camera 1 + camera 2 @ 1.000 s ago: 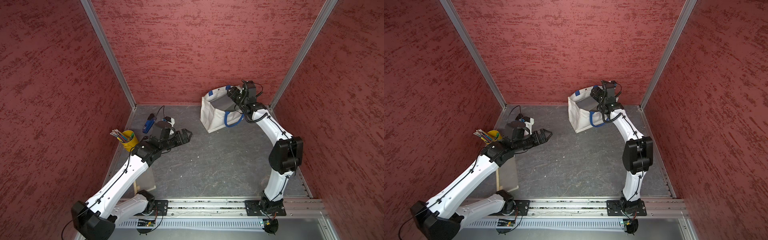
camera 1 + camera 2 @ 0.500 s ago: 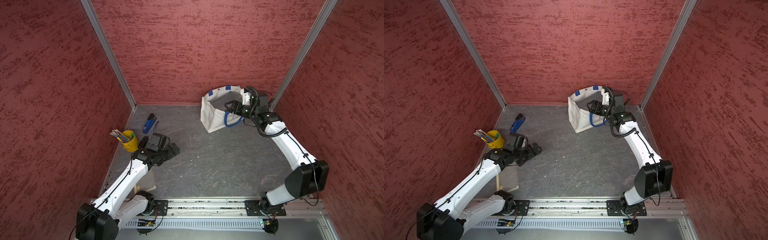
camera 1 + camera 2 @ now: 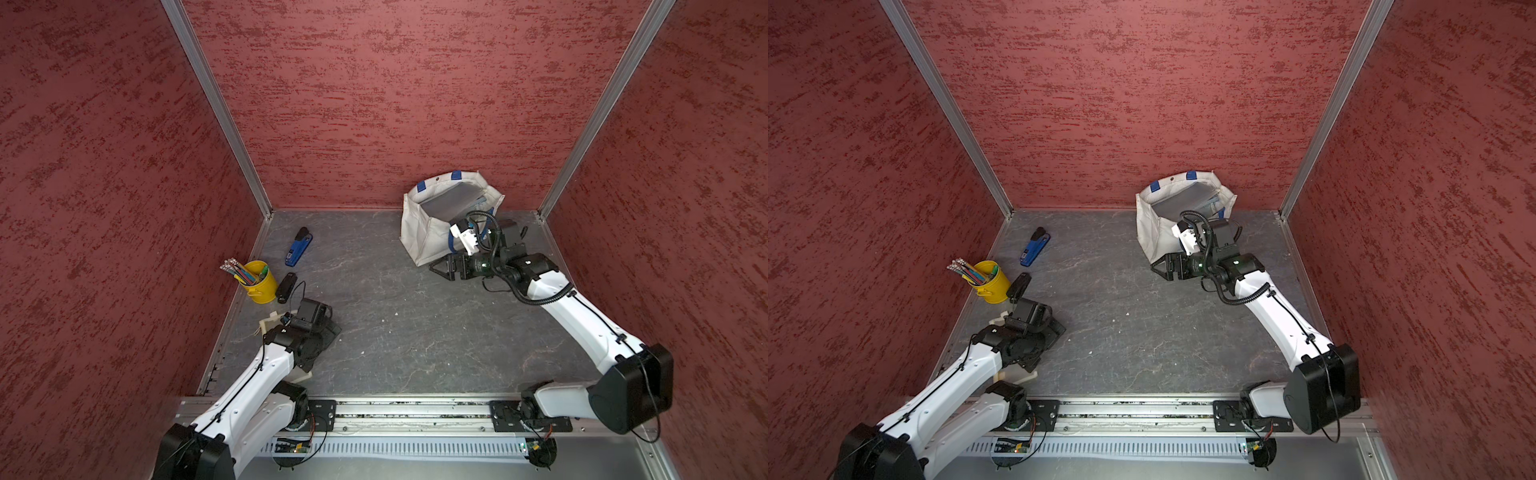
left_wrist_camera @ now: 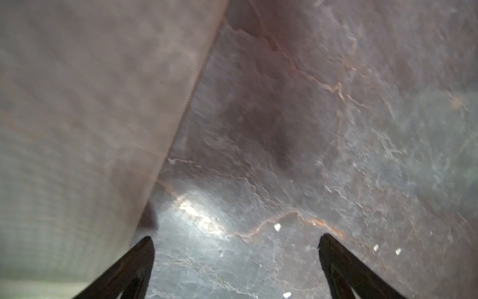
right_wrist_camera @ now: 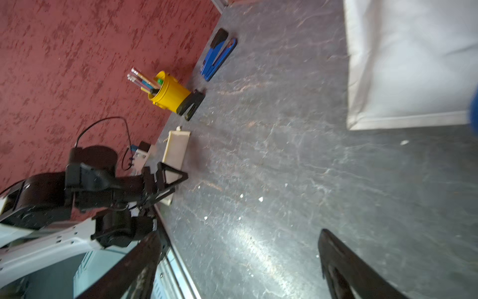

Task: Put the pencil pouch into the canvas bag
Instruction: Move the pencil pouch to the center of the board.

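Reading the cell from left to right, note the yellow pencil bucket [image 3: 259, 286] at the left wall, a blue stapler [image 3: 298, 247] beyond it and a small black tool [image 3: 286, 287] just beside it; none belongs to the task. A cream flat case [image 5: 176, 147], the pencil pouch, lies by the left arm. The left gripper [image 4: 235, 238] hangs low over the floor [image 3: 395, 324] at that case's edge, fingers spread wide with nothing between them. The centre of the floor is bare and gives the widest lane for travel. The canvas bag [image 3: 424, 241] stands upright near the back right corner, mouth open upward. A grey flat panel leaning inside it is not the pencil pouch [image 3: 451, 203]; placement is not yet done. Treat the pouch as light, soft and limp: to pick it up, pinch it along its edge, not across the flat face. The bag walls are also soft and will likely fold or slide under a sideways push, so enter from above. The right gripper [image 5: 239, 233] sits outside the bag, just beside its front wall, fingers parted and empty. Room is tight there: the back and right walls close in, and the blue handle straps [image 3: 422, 185] on the rim could snag a finger. Route any withdrawal toward the centre of the floor.
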`<move>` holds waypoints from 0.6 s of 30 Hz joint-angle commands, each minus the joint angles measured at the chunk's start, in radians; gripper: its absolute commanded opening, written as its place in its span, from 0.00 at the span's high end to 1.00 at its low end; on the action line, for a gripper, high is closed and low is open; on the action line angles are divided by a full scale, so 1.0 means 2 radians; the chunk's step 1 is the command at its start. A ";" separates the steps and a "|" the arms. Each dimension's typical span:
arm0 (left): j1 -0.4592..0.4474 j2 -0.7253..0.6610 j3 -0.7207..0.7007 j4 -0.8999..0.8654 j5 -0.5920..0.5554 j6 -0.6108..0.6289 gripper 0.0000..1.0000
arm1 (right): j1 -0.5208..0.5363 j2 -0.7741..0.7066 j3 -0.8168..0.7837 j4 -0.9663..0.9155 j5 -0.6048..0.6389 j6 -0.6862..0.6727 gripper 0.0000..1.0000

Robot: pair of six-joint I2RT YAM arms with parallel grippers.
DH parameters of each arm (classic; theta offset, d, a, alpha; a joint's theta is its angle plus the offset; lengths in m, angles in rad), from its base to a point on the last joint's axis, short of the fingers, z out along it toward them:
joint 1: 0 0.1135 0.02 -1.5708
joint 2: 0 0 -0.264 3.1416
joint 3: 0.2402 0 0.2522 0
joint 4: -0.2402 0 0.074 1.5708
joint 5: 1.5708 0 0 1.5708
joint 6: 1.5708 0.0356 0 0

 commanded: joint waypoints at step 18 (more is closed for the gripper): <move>0.145 -0.012 0.068 -0.016 0.047 0.151 0.00 | 0.052 -0.002 -0.025 0.055 0.017 0.025 0.01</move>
